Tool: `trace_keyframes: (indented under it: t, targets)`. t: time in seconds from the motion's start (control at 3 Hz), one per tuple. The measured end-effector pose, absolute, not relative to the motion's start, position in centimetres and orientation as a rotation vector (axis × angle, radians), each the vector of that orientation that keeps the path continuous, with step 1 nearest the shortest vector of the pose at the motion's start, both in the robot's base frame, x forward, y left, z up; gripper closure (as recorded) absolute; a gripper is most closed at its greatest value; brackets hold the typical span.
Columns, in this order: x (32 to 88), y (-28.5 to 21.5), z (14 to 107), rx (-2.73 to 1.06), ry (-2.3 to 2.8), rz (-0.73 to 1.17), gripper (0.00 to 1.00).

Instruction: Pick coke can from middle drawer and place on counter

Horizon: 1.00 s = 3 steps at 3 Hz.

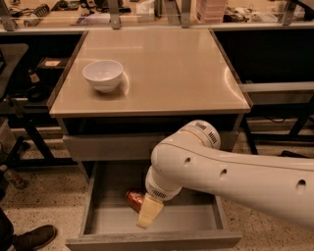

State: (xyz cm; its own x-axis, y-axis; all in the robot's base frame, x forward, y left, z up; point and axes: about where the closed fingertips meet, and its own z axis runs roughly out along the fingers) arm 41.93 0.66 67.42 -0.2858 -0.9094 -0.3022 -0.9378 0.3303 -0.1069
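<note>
The coke can (134,199) lies on its side in the open middle drawer (108,218), left of centre, partly hidden by my arm. My gripper (149,214) reaches down into the drawer right beside the can, its cream fingers (150,213) at the can's right end. The white arm comes in from the right and covers the drawer's right half. The tan counter (167,68) tops the grey cabinet above.
A white bowl (103,74) stands on the counter's left side. A cluttered bench (147,10) with metal posts runs behind. A black table frame (19,98) stands at left and a shoe (29,238) at the floor's bottom left.
</note>
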Motion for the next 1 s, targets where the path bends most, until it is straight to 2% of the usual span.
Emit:
trace_keyframes:
  t: [1.0]
  targets:
    - [45.8,-3.5,61.4,-1.394,2.408,0.043,0.0]
